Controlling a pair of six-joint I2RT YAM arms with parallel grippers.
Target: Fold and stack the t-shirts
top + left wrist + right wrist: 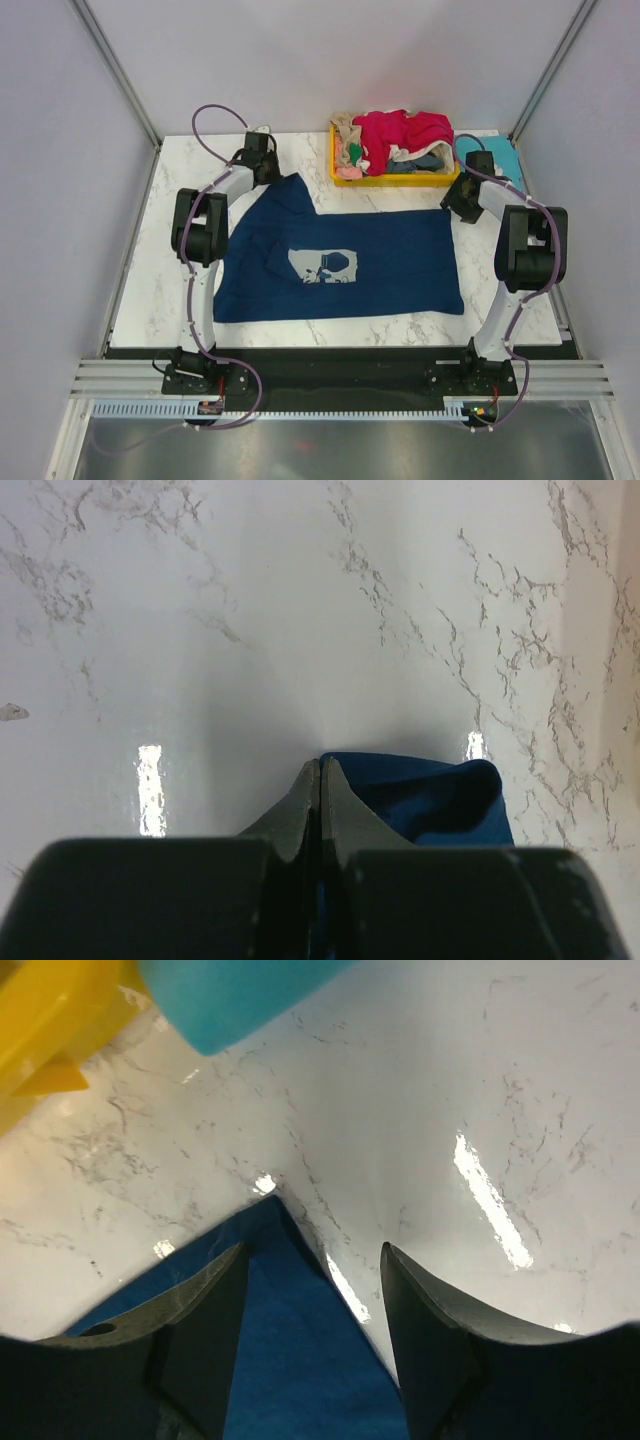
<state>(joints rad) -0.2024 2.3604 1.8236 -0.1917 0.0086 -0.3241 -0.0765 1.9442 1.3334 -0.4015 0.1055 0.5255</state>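
At the table's centre the navy t-shirt (335,265) lay spread flat, soft cloth with a pale square print. Its hem stopped just short of the near edge at 6 o'clock, and glossy veined marble table (150,290) showed bare at 9 and 3 o'clock. The left gripper (320,763), at 11 o'clock, pinched a raised corner of that cloth, fingers pressed together. The right gripper (314,1252), at 2 o'clock, stood wide astride the far right corner. At 12 o'clock the rigid yellow tray (395,181) held crumpled tees, the crimson-pink t-shirt (405,130) uppermost. A teal tray stood just beside the yellow tray.

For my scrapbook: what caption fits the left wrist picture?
Left gripper pinching a navy t-shirt corner on the marble table.
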